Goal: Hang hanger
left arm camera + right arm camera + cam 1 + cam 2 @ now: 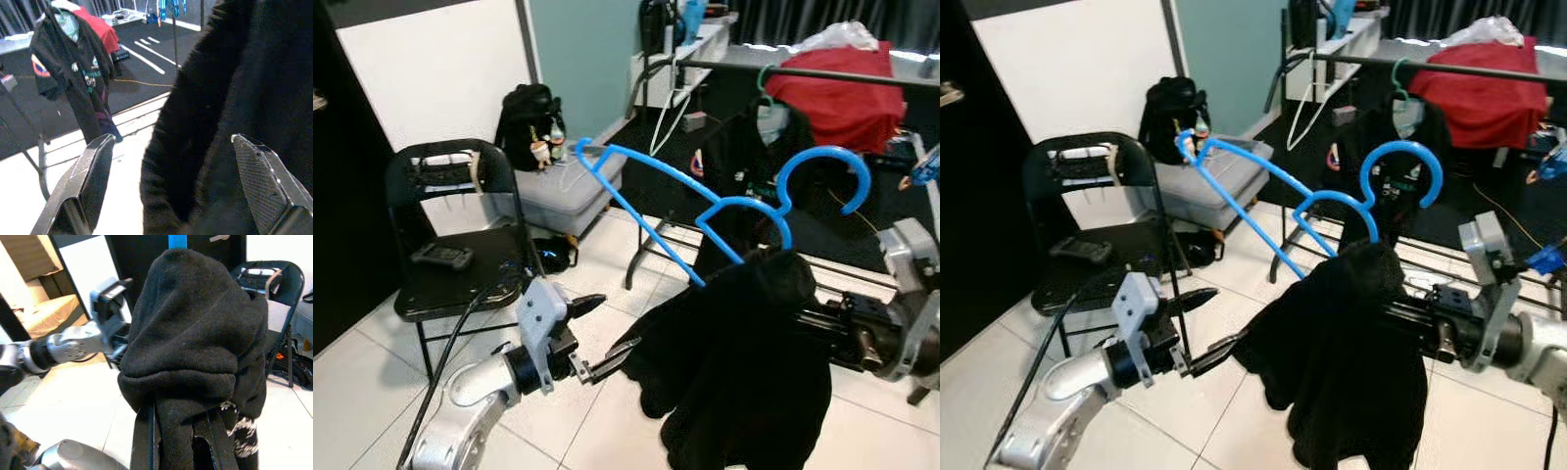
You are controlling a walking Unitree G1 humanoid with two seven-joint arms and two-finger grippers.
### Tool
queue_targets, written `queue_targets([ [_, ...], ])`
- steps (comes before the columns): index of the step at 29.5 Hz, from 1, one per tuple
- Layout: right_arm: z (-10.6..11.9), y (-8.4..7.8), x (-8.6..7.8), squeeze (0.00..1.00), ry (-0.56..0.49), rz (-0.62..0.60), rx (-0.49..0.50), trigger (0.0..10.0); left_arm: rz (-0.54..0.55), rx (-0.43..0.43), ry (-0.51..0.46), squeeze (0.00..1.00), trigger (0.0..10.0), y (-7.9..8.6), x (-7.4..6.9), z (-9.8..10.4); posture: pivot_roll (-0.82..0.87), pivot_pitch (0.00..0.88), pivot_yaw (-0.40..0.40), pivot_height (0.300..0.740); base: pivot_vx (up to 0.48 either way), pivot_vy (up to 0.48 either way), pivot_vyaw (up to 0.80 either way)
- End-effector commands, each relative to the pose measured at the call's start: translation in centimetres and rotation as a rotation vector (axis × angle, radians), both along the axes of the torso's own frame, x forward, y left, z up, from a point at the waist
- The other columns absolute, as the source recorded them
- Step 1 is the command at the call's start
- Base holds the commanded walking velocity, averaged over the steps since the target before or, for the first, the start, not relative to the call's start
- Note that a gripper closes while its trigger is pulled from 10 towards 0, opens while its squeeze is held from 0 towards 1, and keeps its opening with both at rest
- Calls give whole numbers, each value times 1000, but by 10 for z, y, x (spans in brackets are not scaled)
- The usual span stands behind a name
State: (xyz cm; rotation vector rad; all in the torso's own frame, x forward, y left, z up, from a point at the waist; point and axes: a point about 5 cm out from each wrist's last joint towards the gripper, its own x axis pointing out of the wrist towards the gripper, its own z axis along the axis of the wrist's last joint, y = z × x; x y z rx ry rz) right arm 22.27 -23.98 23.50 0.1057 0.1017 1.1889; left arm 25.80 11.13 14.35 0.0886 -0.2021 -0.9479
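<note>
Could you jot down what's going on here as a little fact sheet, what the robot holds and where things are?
Held item: blue hanger with a black garment bunched on it
Right pincer: shut on the garment-covered hanger
Left pincer: open, fingers either side of the garment's edge
Clothes rail: behind, carrying a black printed shirt
Folding chair: on the robot's left, a dark gadget on its seat
Hook: not yet on the rail

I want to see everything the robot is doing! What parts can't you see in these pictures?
- Right gripper: head views, fingertips buried in the black garment.
- Blue hanger: its lower end disappears under that garment.
- Left gripper: left wrist view, cloth fills the gap between the fingers; contact unclear.
- Clothes rail: cut off by the frame edge.
</note>
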Motion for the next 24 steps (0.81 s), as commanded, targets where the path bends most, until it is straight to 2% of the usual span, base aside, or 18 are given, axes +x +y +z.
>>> queue_targets([
  [1, 11, 6, -3, 0, -46, 51, 0, 10000, -2, 18, -14, 0, 10000, -2, 1, -2, -159, 0, 23, 740, 0, 0, 0],
  [6, 20, 7, -3, 0, -73, 72, -19, 10000, -42, 31, -37, 0, 10000, -4, 3, 0, -166, 0, 32, 740, 0, 0, 0],
  [9, 25, 9, -4, 0, -91, 84, -28, 10000, -101, 48, -10, 0, 10000, -2, -3, -6, -167, 0, 39, 740, 0, 0, 0],
  [17, 30, 10, -5, 0, -105, 94, -44, 10000, -212, -18, 56, 0, 10000, -3, -14, -12, -172, 0, 42, 740, 0, 0, 0],
  [24, 34, 11, -7, 0, -111, 108, -50, 10000, -185, -15, 37, 0, 10000, -9, -10, -14, -180, 0, 44, 740, 0, 0, 0],
])
